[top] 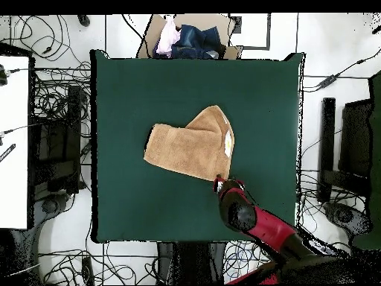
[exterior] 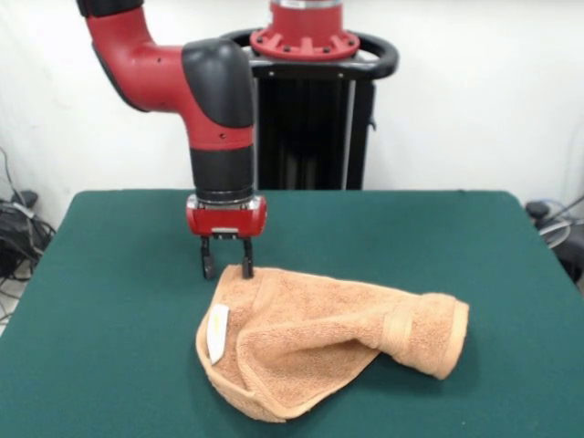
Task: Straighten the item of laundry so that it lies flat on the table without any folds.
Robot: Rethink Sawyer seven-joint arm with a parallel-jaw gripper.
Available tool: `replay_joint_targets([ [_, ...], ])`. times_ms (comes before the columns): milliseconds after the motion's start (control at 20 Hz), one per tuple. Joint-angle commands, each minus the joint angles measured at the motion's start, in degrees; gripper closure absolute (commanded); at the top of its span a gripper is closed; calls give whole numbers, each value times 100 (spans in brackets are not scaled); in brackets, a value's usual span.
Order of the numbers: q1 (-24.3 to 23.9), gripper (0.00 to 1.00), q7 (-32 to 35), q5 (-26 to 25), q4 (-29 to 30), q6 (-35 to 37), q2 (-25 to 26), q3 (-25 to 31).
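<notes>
Green table (exterior: 109, 301) bears folded towel (exterior: 319, 338), long axis crosswise.

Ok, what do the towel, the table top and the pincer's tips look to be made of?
The towel looks like orange-tan terry cloth: a nubby looped pile, soft rounded folds, a flat woven band and a white label. The table top looks like dark green felt or similar matte fabric, with no glare. The pincer has black tips, probably plastic or rubber; the pictures leave that open.

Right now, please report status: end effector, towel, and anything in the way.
End effector open, at towel's far edge, one finger touching the cloth. Orange-tan towel still folded over, white label showing, not flat. Green table shows nothing else in the way.
</notes>
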Motion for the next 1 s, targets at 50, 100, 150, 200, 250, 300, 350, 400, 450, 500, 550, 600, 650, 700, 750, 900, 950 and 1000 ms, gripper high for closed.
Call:
replay_joint_targets([
  [50, 242, 0, 1215, 223, -1141, -162, 1408, 189],
  [100, 200, 0, 1189, 189, -1141, -132, 1400, 212],
  [150, 154, 100, 1167, 165, -1137, -96, 1396, 237],
  [200, 119, 100, 1140, 128, -1143, -77, 1401, 258],
  [250, 84, 100, 1113, 91, -1148, -58, 1405, 280],
  [300, 52, 100, 1092, 58, -1158, -51, 1410, 294],
  [350, 33, 100, 1073, 40, -1175, -22, 1414, 308],
  [400, 14, 100, 1055, 17, -1187, 2, 1415, 314],
  [450, 0, 100, 1035, -1, -1195, 37, 1403, 314],
  [500, -23, 100, 1013, -21, -1199, 87, 1391, 317],
  [550, -50, 100, 989, -42, -1198, 153, 1367, 321],
  [600, -82, 100, 973, -60, -1187, 221, 1342, 321],
  [650, -100, 100, 962, -72, -1175, 280, 1308, 313],
  [700, -101, 100, 964, -81, -1168, 299, 1294, 302],
  [750, -102, 100, 966, -90, -1161, 318, 1280, 291],
  [900, -170, 100, 943, -101, -1096, 471, 1219, 293],
  [950, -184, 100, 933, -86, -1084, 543, 1204, 297],
  [1000, -198, 100, 924, -71, -1072, 615, 1189, 301],
])
